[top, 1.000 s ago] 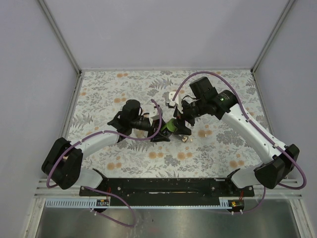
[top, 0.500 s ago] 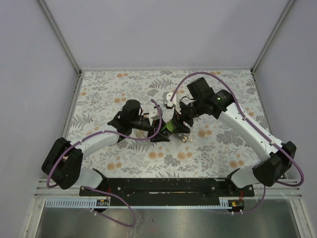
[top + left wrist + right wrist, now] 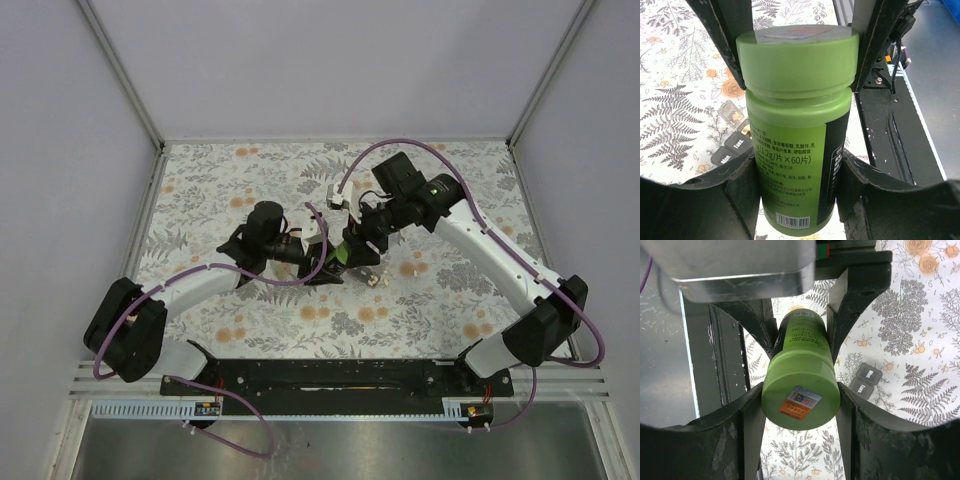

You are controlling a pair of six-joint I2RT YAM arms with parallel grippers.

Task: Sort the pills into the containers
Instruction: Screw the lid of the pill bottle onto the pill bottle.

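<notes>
Between pale lilac walls (image 3: 60, 150) lies a fern-and-flower-printed tabletop (image 3: 220, 190).

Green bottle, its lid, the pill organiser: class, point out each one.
green bottle (image 3: 790, 165), left wrist view, on its printed label.
lid (image 3: 800, 404), right wrist view, on its top sticker.
pill organiser (image 3: 737, 143), left wrist view, on the Tues. compartment.

pill organizer (image 3: 737, 143) partly hidden behind bottle (image 3: 797, 100)

Green pill bottle (image 3: 796, 125), green cap on, small sticker on the cap top, black panel and printed text down the label, raised at mid-scene, tilted, cap end toward the right, pill organiser (image 3: 730, 150), dark Mon. and Tues. lids, flat below it.
</notes>
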